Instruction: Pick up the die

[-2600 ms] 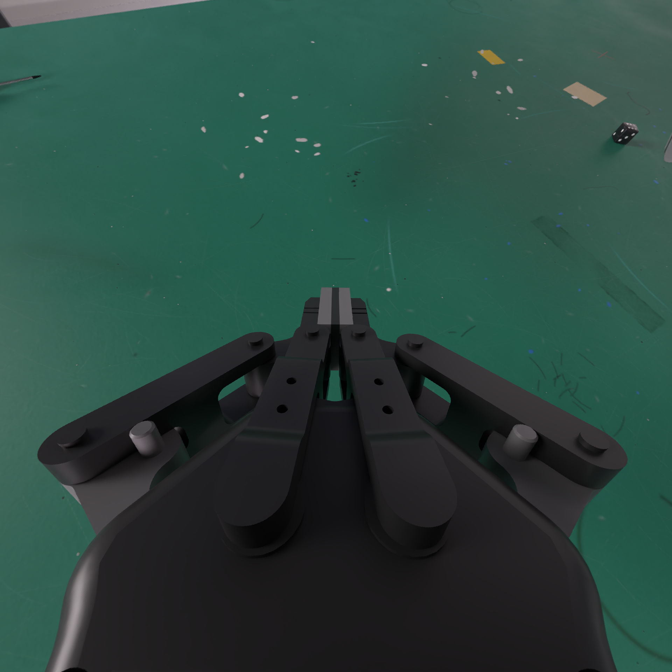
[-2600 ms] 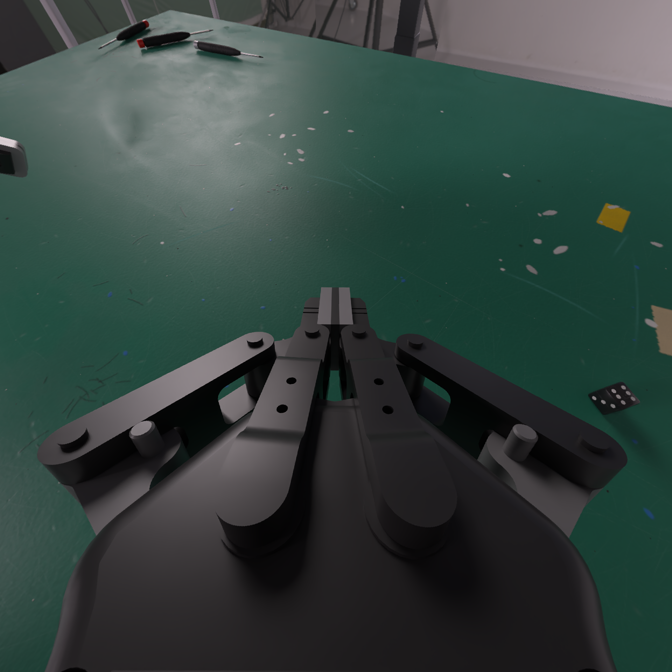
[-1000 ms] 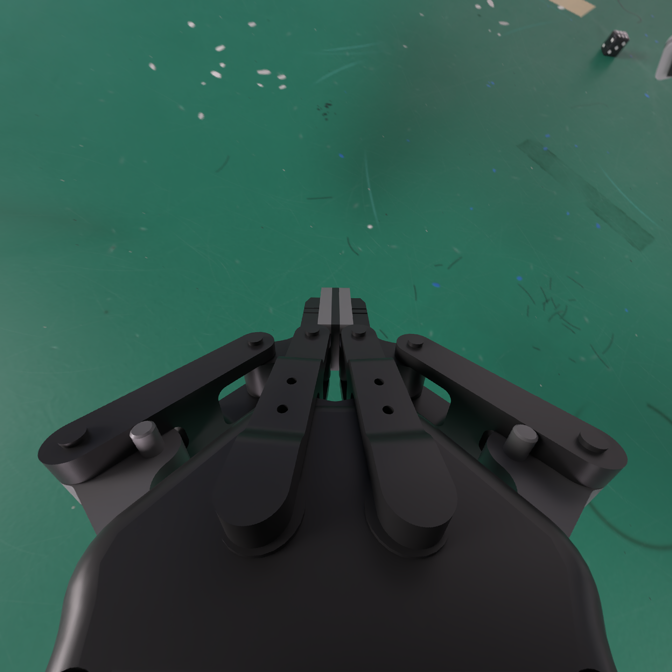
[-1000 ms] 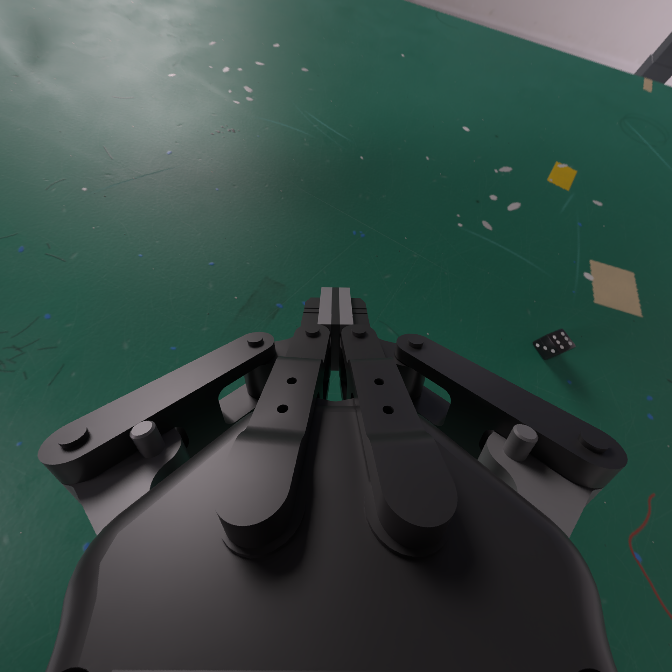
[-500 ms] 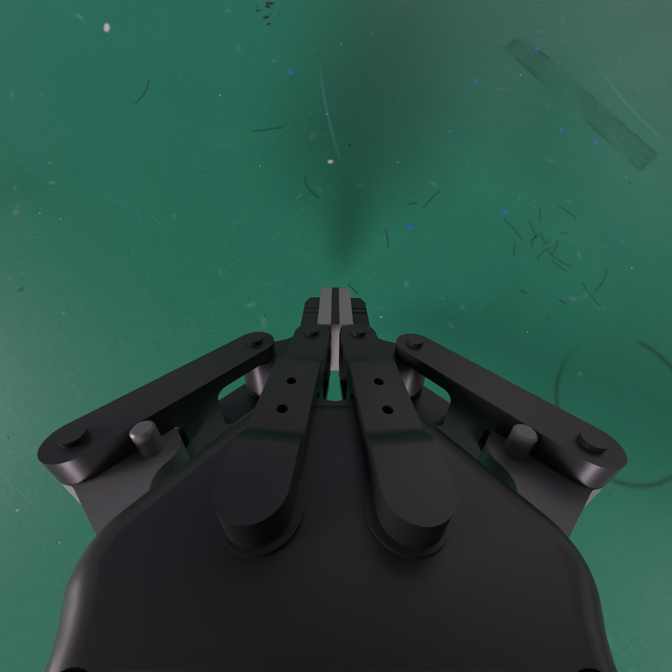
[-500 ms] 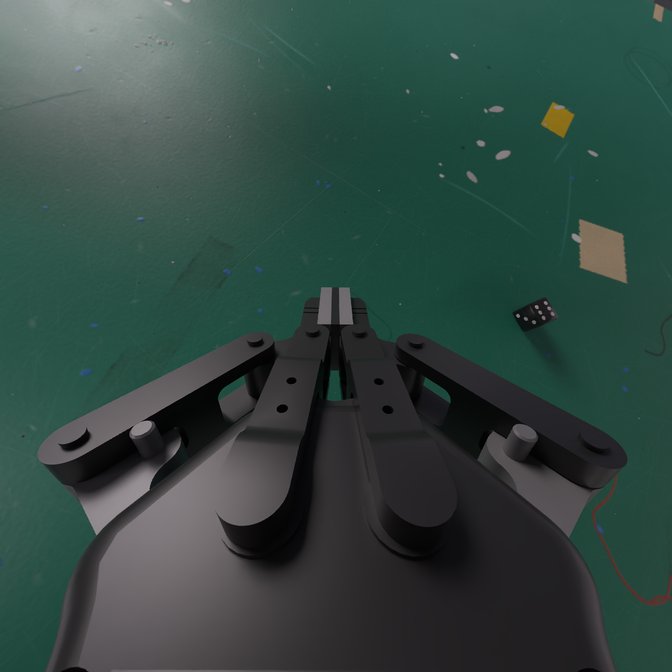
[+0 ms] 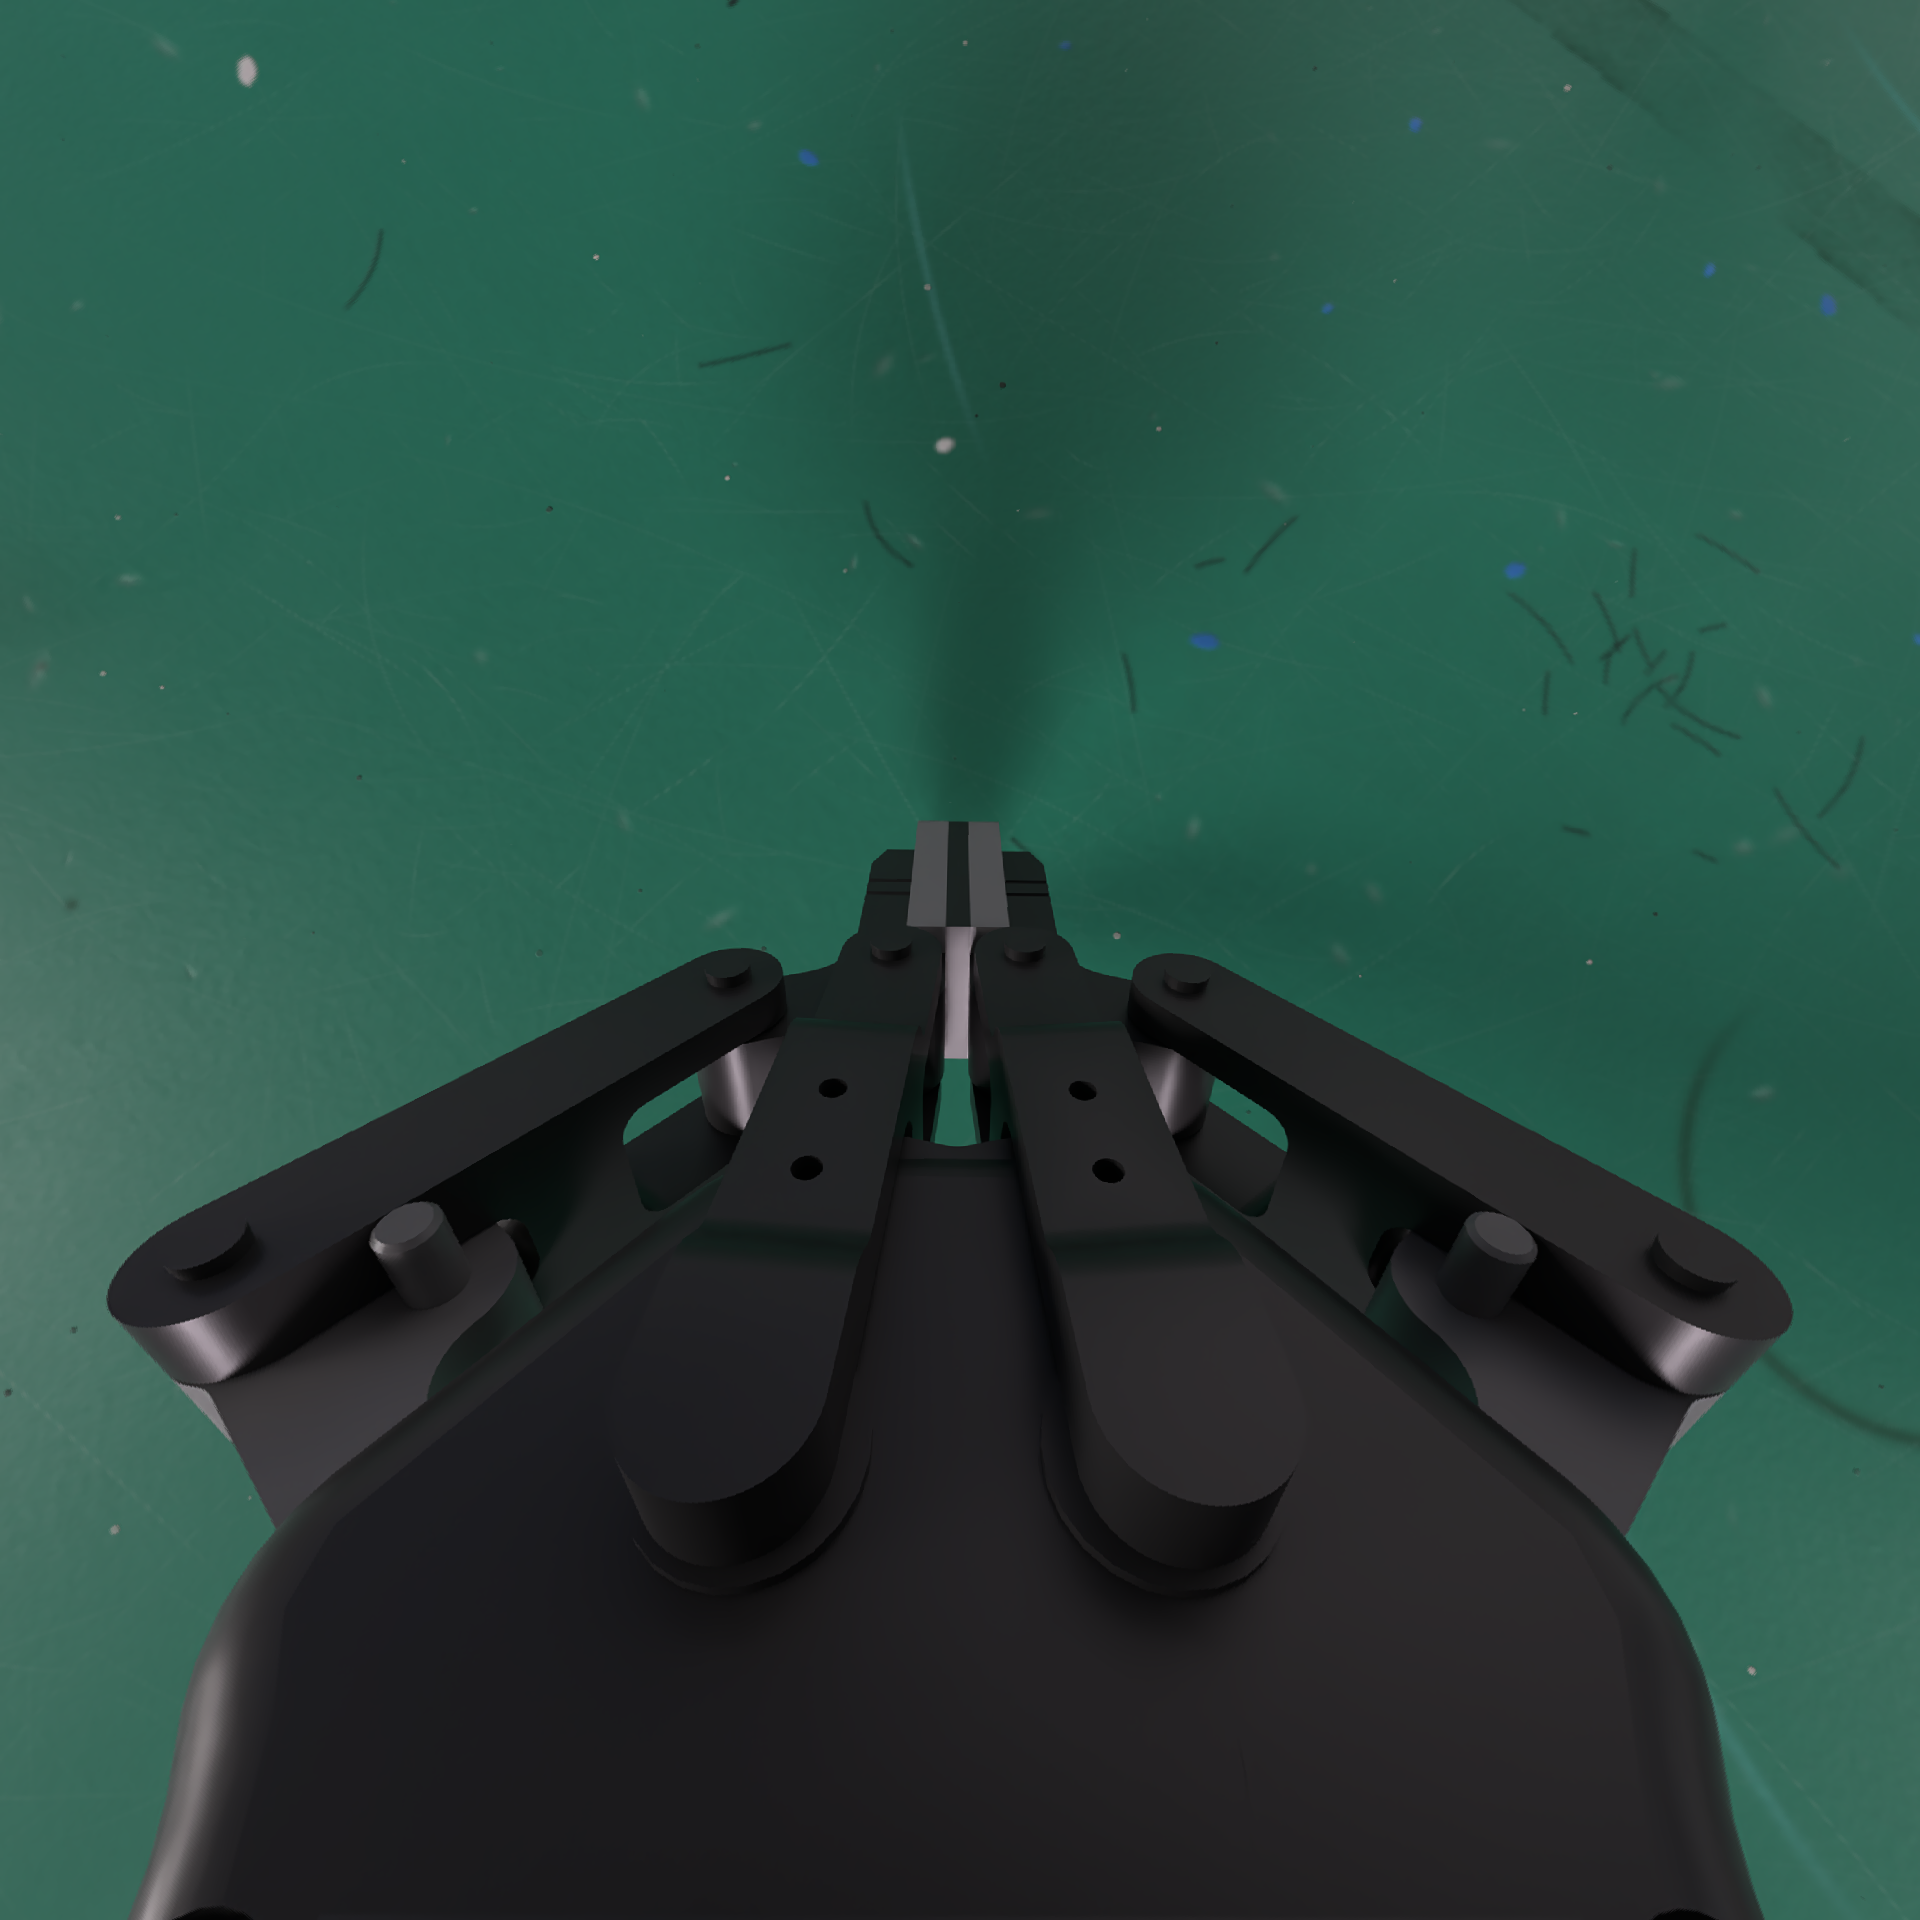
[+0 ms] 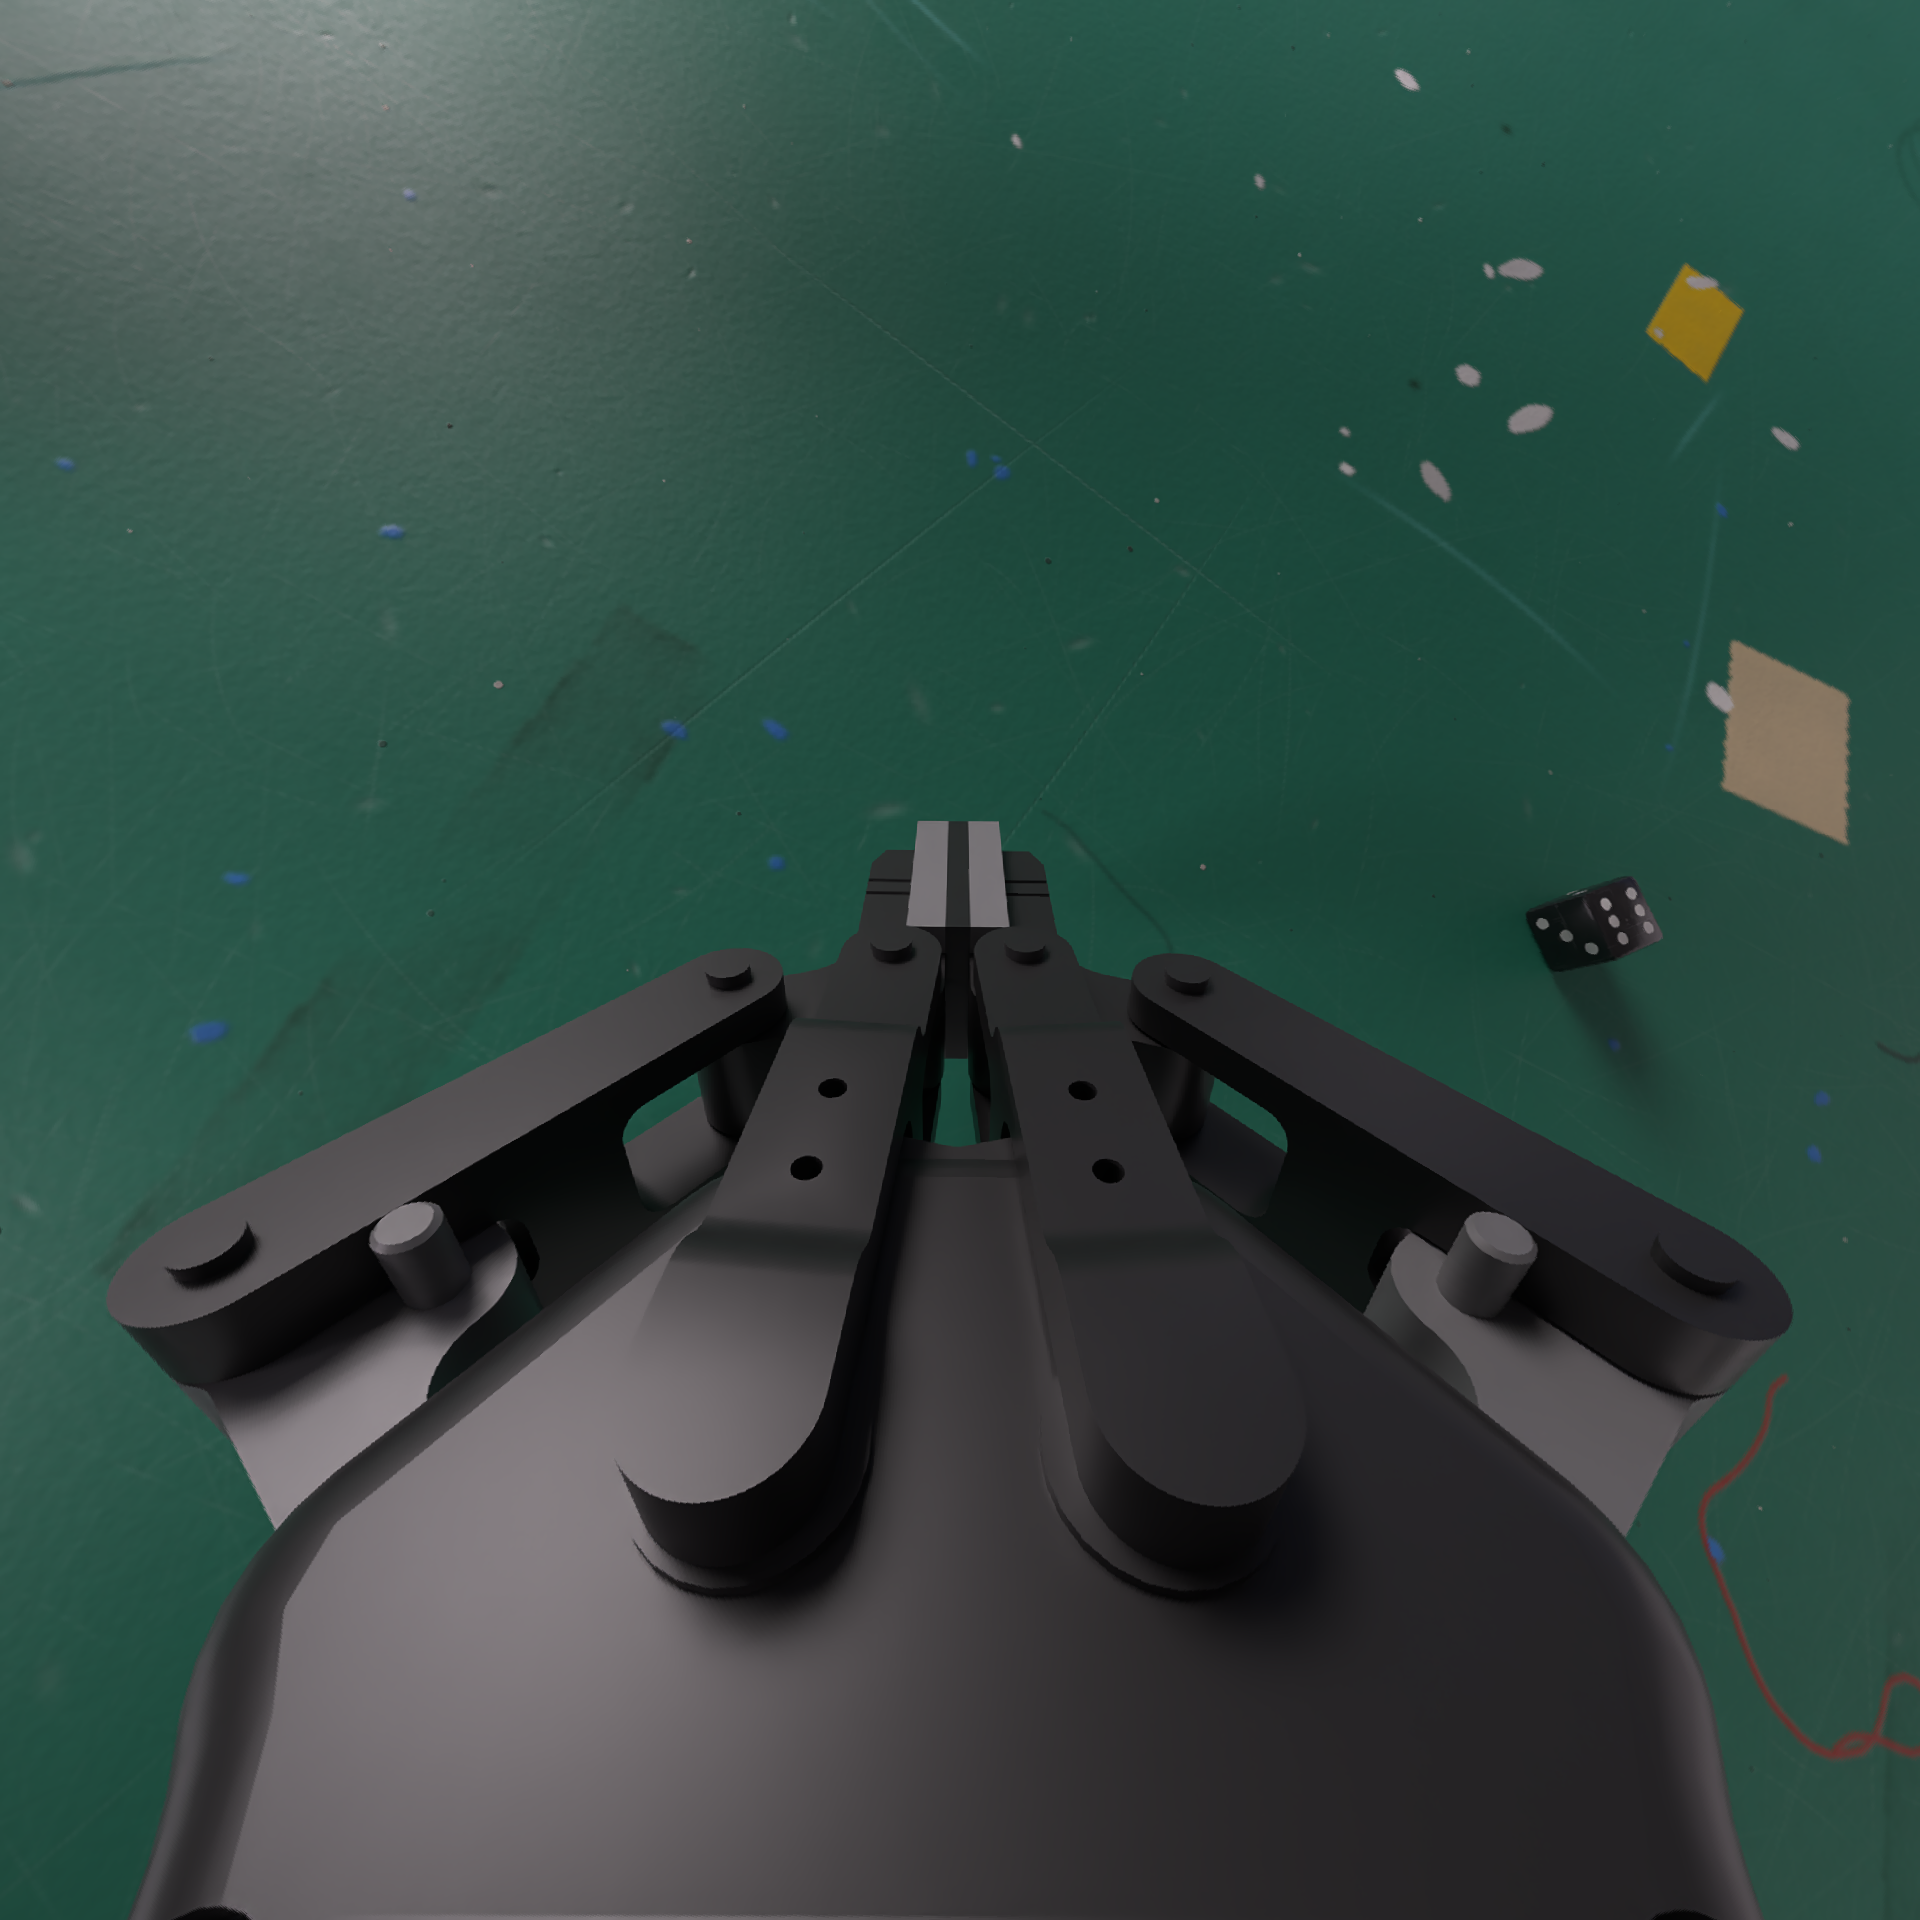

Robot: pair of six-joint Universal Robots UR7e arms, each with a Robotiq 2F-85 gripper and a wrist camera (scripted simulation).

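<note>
A small black die with white pips point(image 8: 1595, 923) lies on the green table point(image 8: 623, 416), at the right of the right wrist view. My right gripper point(image 8: 958, 868) is shut and empty, above the table and well to the left of the die. My left gripper point(image 7: 958, 871) is shut and empty, pointing down close over the bare green table point(image 7: 416, 520). The die does not show in the left wrist view.
A tan tape patch point(image 8: 1787, 740) lies just beyond the die, and a yellow patch point(image 8: 1694, 320) farther off. White flecks point(image 8: 1529, 418) dot the mat between them. A thin red thread point(image 8: 1756, 1579) lies at the lower right.
Both wrists have tilted down and come closer to the table. The die has left the left wrist view and has drifted up and left in the right wrist view. Both grippers stayed shut.
</note>
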